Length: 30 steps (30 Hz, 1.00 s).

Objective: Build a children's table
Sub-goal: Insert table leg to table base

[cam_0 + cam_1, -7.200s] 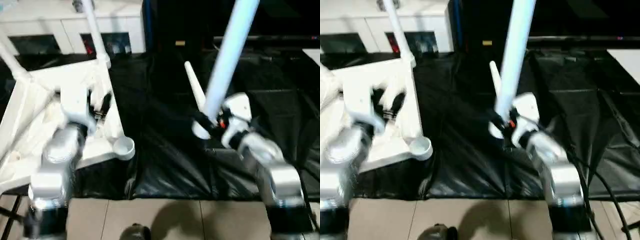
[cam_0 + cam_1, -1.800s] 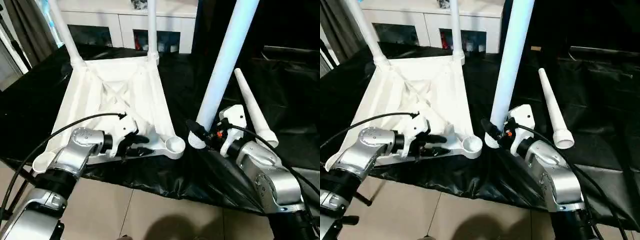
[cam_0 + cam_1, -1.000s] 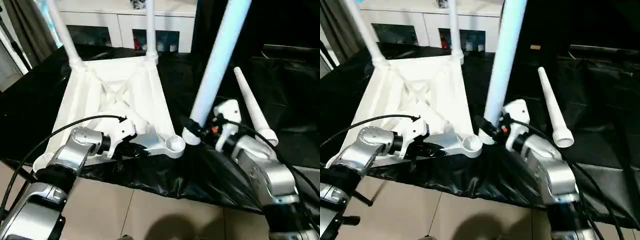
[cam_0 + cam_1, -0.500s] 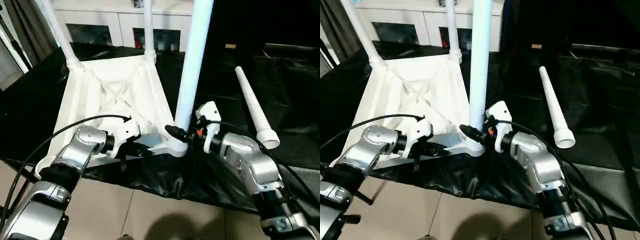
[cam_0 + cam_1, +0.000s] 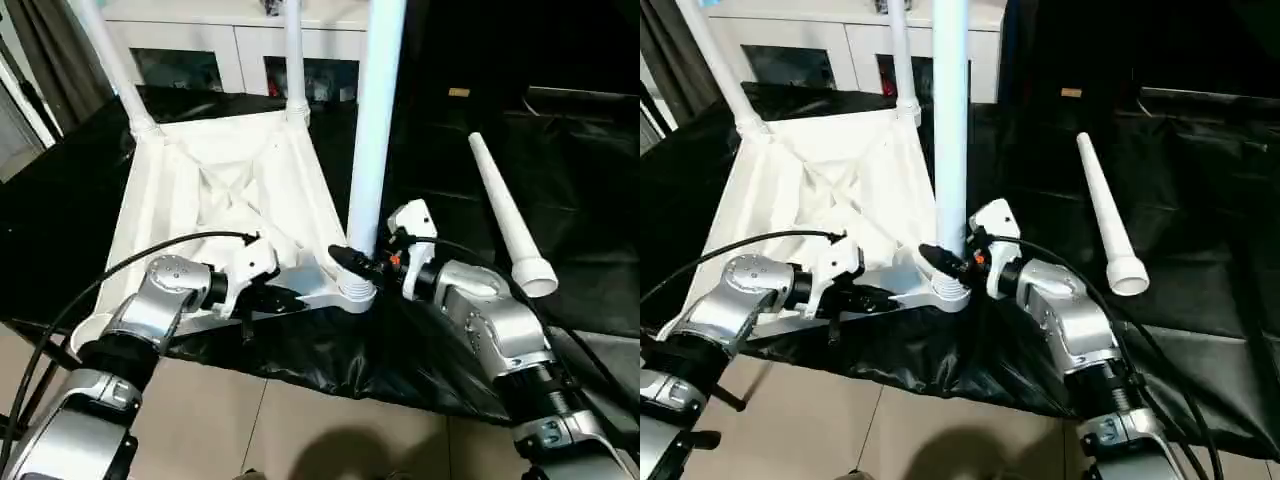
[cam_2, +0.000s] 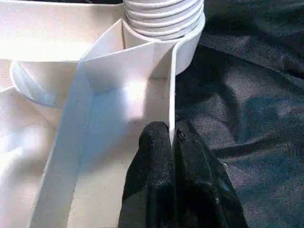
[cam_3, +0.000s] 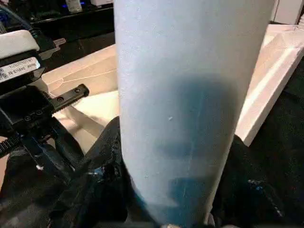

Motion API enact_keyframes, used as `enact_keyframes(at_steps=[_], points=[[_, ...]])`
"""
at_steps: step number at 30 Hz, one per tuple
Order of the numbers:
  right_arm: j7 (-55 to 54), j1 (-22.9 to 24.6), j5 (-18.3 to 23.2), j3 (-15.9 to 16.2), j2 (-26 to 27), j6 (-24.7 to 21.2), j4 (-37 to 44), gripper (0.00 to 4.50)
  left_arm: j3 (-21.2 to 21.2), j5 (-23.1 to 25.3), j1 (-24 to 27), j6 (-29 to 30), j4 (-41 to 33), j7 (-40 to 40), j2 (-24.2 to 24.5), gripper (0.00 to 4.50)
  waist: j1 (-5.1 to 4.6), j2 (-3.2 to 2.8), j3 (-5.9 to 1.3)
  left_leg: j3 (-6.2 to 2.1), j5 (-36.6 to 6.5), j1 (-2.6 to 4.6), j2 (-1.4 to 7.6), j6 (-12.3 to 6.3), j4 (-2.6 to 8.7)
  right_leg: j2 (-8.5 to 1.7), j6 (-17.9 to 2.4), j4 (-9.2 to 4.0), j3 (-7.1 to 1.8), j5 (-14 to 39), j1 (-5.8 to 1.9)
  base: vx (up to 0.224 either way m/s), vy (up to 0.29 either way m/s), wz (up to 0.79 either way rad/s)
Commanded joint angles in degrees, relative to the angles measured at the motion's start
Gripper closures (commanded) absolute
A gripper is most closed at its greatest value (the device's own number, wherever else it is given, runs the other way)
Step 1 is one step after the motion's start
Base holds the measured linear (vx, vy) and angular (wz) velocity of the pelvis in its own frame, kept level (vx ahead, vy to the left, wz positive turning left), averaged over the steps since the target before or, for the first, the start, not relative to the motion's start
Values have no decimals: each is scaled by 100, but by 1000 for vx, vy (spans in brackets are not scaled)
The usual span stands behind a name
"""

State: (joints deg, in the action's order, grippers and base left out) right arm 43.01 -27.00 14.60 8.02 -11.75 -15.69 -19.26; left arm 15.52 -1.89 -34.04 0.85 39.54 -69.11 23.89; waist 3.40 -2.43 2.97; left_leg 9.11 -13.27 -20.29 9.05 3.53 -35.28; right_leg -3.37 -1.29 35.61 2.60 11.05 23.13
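Pinching tabletop [image 5: 220, 200] edge rib, left gripper [image 6: 171, 142]

a home-like room: white glass-door cabinet [image 5: 250, 60], grey curtain [image 5: 45, 60], tiled floor [image 5: 330, 430].

Leg standing in the near right corner socket

My right gripper [image 5: 350, 266] clamps an upright leg [image 5: 372, 130] at the upturned tabletop [image 5: 225, 195]'s near right corner; my left gripper [image 5: 285, 300] pinches the near edge; a loose leg [image 5: 508, 222] lies apart.

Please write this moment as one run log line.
left end effector: shut on tabletop rib | right end effector: holds leg upright in corner socket
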Motion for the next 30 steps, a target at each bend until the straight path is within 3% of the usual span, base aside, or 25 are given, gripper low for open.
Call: enact_keyframes(at_steps=[1, 10, 11, 12, 14, 15, 16, 20, 26, 27, 28, 30], points=[[48, 7, -47, 50, 36, -8, -170, 262, -174, -329, 60, -22, -195, -48, -109, 450, 48, 27, -352, -104, -455, -22, 385, -283, 464, -560, -1519, -377, -302, 512, -352, 0, 0, 0], [177, 598, 420, -505, 167, 511, -311, 262, -160, -196, 84, -6, -200, -8, -122, 450, 75, -4, -373, -95, -379, -18, 387, -367, 457, -554, -1568, -365, -293, 252, -353, 0, 0, 0], [196, 668, 462, -556, 194, 593, -346, 262, -163, -192, 70, -10, -181, -6, -123, 450, 86, -43, -371, -100, -390, -15, 395, -366, 455, -566, -1574, -365, -297, 252, -347, 0, 0, 0], [204, 705, 483, -584, 210, 638, -368, 262, -165, -188, 62, -13, -169, -5, -124, 450, 95, -12, -386, -94, -365, -13, 391, -408, 455, -559, -1594, -364, -291, 187, -361, 0, 0, 0], [220, 770, 509, -630, 244, 732, -445, 262, -167, -179, 46, -20, -140, 2, -129, 450, 105, -25, -385, -91, -329, -20, 392, -429, 456, -562, -1600, -363, -287, 162, -361, 0, 0, 0], [236, 843, 433, -599, 253, 940, -518, 262, -170, -169, 27, -31, -112, 16, -136, 450, 118, -70, -388, -95, -331, -21, 393, -422, 452, -562, -1599, -358, -279, 186, -356, 0, 0, 0], [240, 863, 403, -583, 253, 1006, -533, 262, -171, -166, 22, -33, -106, 22, -138, 450, 112, -44, -377, -81, -395, -13, 396, -415, 459, -556, -1592, -380, -279, 243, -348, 0, 0, 0], [190, 949, 143, -446, 228, 1412, -570, 262, -194, -144, -5, -65, -66, 79, -159, 450, 128, -52, -371, -69, -498, -2, 407, -348, 478, -545, -1543, -393, -278, 415, -341, 0, 0, 0], [315, 875, -170, -81, 110, 1441, -465, 262, -178, -114, -4, -68, -107, 57, -132, 450, 138, -48, -367, -70, -497, -2, 404, -342, 484, -546, -1507, -397, -283, 444, -348, 0, 0, 0], [345, 847, -196, -29, 100, 1423, -454, 262, -177, -112, 7, -63, -128, 51, -121, 450, 129, 6, -363, -62, -496, -12, 397, -358, 484, -539, -1494, -401, -285, 448, -354, 0, 0, 0], [364, 828, -211, 5, 93, 1414, -448, 262, -175, -111, 14, -60, -144, 47, -113, 450, 138, -22, -364, -69, -490, -12, 398, -365, 485, -551, -1488, -397, -284, 504, -353, 0, 0, 0], [437, 753, -212, 72, 80, 1323, -453, 262, -162, -96, 34, -57, -184, 26, -79, 450, 137, -8, -358, -67, -503, -8, 400, -375, 488, -548, -1466, -405, -284, 597, -346, 0, 0, 0]])
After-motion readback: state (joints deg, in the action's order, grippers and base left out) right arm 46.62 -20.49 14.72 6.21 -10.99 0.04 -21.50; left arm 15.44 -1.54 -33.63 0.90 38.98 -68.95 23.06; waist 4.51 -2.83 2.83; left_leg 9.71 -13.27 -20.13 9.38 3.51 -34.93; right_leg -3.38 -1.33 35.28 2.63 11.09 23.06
